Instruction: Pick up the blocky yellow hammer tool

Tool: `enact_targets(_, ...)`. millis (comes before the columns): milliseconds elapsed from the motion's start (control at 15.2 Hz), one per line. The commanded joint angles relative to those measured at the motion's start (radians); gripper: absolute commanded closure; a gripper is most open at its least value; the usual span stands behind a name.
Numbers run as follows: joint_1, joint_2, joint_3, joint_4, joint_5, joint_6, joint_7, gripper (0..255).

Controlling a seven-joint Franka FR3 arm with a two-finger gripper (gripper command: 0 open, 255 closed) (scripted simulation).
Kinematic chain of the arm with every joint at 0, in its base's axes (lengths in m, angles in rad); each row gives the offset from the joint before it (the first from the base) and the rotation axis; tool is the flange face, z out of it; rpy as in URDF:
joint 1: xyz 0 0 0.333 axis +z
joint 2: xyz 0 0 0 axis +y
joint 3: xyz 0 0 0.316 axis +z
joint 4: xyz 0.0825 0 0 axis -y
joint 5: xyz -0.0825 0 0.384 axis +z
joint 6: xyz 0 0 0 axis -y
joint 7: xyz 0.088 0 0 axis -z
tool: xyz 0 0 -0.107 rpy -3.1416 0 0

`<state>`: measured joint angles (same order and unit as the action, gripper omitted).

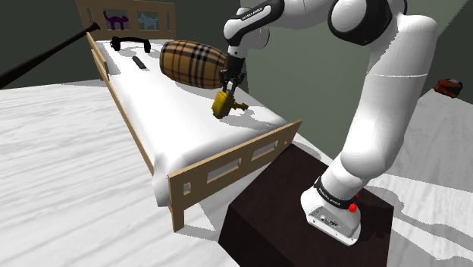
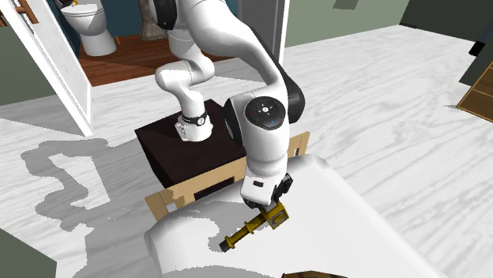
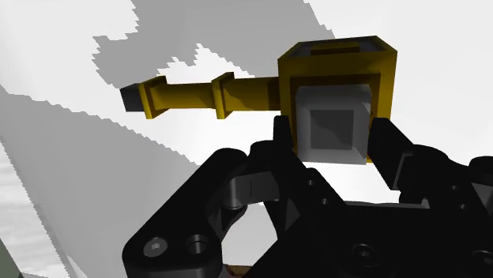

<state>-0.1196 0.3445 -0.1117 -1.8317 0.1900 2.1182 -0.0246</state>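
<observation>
The blocky yellow hammer (image 1: 225, 104) has a square head with a grey-white face (image 3: 332, 126) and a stepped yellow handle (image 3: 209, 95) ending in a dark tip. My gripper (image 1: 230, 85) is shut on the hammer's head, with one black finger (image 3: 286, 140) on each side of it. In the second exterior view the hammer (image 2: 251, 229) hangs under the gripper (image 2: 273, 204), with its handle sticking out sideways just over the white mattress (image 2: 340, 229). I cannot tell whether it still touches the sheet.
A plaid barrel-shaped cushion (image 1: 193, 63) lies close behind the gripper on the bed. Black headphones (image 1: 127, 42) and a dark flat object (image 1: 138, 62) lie near the headboard. A dark bat (image 1: 45, 53) leans there. The wooden footboard (image 1: 235, 163) meets the dark stand (image 1: 303, 205).
</observation>
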Motion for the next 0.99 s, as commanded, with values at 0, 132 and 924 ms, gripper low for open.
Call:
enact_targets(0,0.0,0.001,0.0,-0.001,0.0,0.0,0.0,255)
enact_targets(132,0.0,-0.005,-0.001,0.006,-0.002,-0.012,0.002,255)
enact_targets(924,0.001,-0.067,-0.007,0.085,-0.021,-0.15,0.027,255)
